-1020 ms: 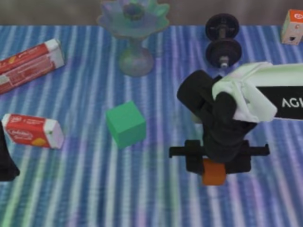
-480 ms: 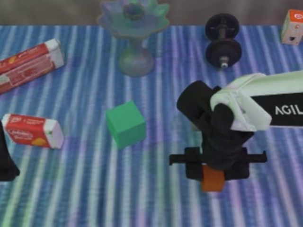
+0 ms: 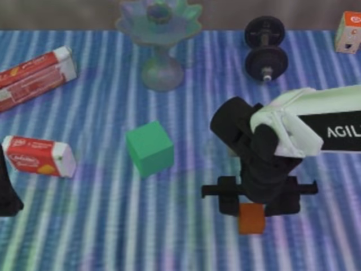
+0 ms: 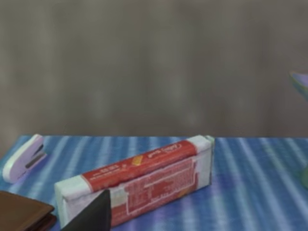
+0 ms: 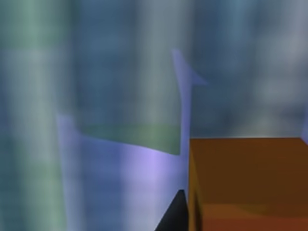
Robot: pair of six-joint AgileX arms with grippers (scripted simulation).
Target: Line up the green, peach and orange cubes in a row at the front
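Orange cube (image 3: 251, 218) lower, "AGIL" arm.

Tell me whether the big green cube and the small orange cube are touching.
Apart. The top view shows bare striped blue tablecloth between the large bright green matte cube and the small deep orange cube.

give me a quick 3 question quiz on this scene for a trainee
1. True or false: the green cube lies left of the orange cube in the top view.
2. Which arm's pincer is over the orange cube? A left B right
3. Fill in: the black ____ lies at the back of the table, right of the goblet.

Key: 1 true. 2 B, the right pincer. 3 dumbbell.
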